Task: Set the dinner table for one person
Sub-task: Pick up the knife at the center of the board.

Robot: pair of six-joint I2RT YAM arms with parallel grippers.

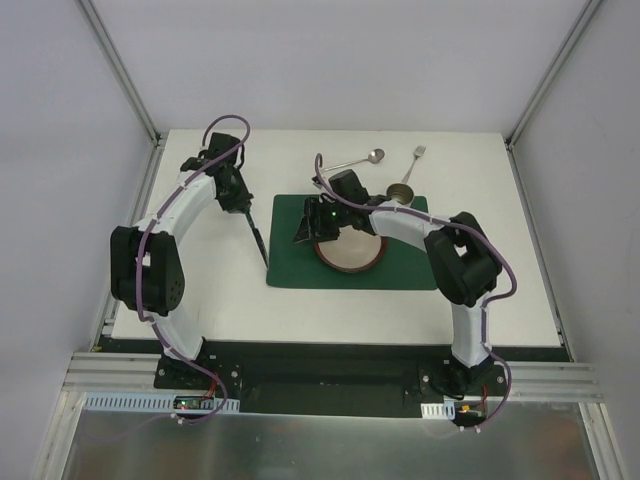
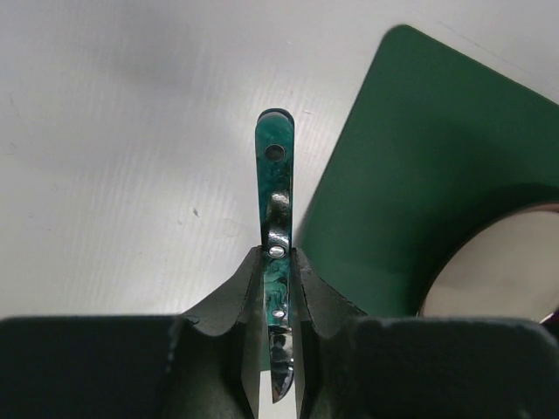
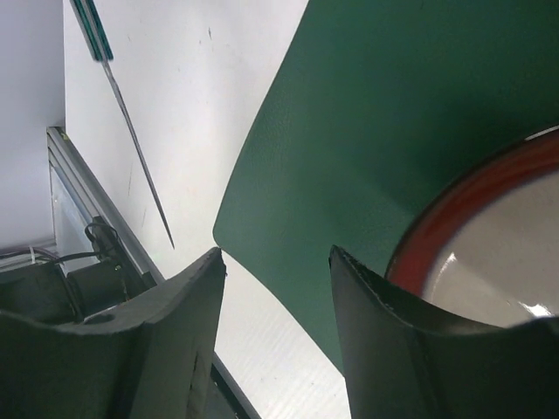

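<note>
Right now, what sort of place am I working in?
Likely a robotics lab bench, not a dining room: large plain white tabletop, metal frame rails around it, two robot arms bolted at its near edge.

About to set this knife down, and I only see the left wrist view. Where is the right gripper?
Observer: The right gripper hovers open and empty over the placemat, at the plate's left side.
Operator: Where does my blade point?
Observer: The knife is tilted, tip down toward the dinner table, just left of the placemat.
Operator: Other cutlery?
Observer: A spoon and a fork lie beyond the placemat's far edge.
</note>
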